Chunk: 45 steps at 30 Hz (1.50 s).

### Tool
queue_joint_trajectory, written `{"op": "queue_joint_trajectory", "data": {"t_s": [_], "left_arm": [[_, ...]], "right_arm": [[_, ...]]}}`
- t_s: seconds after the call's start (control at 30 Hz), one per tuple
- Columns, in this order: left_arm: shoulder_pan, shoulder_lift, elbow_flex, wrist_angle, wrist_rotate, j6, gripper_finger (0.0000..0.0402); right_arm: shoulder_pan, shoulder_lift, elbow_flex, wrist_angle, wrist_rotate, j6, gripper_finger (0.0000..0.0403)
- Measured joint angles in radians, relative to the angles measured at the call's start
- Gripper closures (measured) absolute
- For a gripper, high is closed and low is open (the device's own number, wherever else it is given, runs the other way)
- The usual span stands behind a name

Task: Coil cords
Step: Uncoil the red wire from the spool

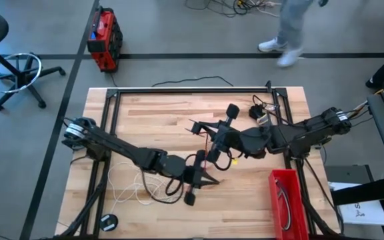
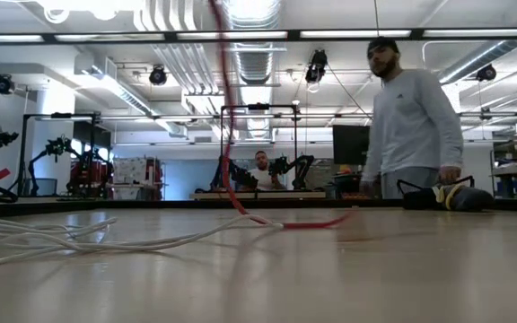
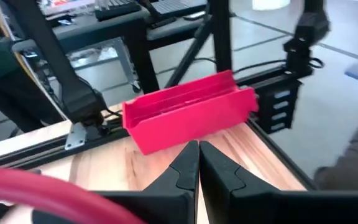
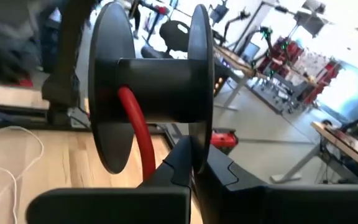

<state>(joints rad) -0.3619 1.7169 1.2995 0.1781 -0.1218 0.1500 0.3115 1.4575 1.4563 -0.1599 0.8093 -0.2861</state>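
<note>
Wooden surface (image 1: 179, 113): right gripper (image 4: 188, 163) clamps black spool (image 4: 151, 87), red cord (image 4: 135, 127) winding on; left gripper (image 3: 199, 163), fingers closed, is empty. Next: rotate spool.

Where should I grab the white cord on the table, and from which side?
Take an outer loop of the white cord where one strand lies alone, coming straight down: it lies flat and loose on the table, beside the left arm.
</note>
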Motion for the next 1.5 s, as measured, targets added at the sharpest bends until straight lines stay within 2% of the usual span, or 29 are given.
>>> {"op": "queue_joint_trajectory", "data": {"t_s": [0.1,0.27,0.7,0.87,0.93,1.07,1.23,1.3,1.4,1.5], "left_arm": [[-0.029,-0.044,-0.001,-0.071,0.006,-0.011,0.0401],[-0.074,-0.079,0.002,-0.066,0.009,0.005,0.0401],[-0.142,-0.081,0.065,-0.050,0.009,0.088,0.0401],[-0.142,-0.081,0.065,-0.135,-0.004,0.058,0.0401],[-0.142,-0.083,0.065,-0.198,-0.065,0.012,0.0401],[-0.154,-0.118,0.064,-0.334,-0.257,-0.038,0.0387],[-0.177,-0.165,0.041,-0.380,-0.465,-0.074,0.0355],[-0.179,-0.181,0.006,-0.311,-0.521,-0.061,0.0341],[-0.159,-0.200,-0.067,-0.117,-0.599,-0.004,0.0324],[-0.108,-0.210,-0.117,0.058,-0.618,0.088,0.0315]], "right_arm": [[-0.009,-0.012,0.000,-0.060,0.002,0.032,0.0403],[-0.034,-0.019,0.000,-0.110,0.000,0.069,0.0403],[-0.087,-0.015,-0.011,-0.212,-0.006,0.120,0.0403],[-0.085,-0.018,-0.014,-0.216,-0.007,0.118,0.0403],[-0.082,-0.029,-0.011,-0.241,-0.007,0.118,0.0403],[-0.078,-0.070,-0.004,-0.318,-0.007,0.122,0.0403],[-0.079,-0.131,-0.003,-0.594,-0.032,0.202,0.0403],[-0.091,-0.154,-0.003,-0.722,-0.047,0.301,0.0403],[-0.107,-0.165,-0.003,-0.895,-0.121,0.427,0.0403],[-0.114,-0.165,-0.005,-0.989,-0.183,0.484,0.0403]]}}
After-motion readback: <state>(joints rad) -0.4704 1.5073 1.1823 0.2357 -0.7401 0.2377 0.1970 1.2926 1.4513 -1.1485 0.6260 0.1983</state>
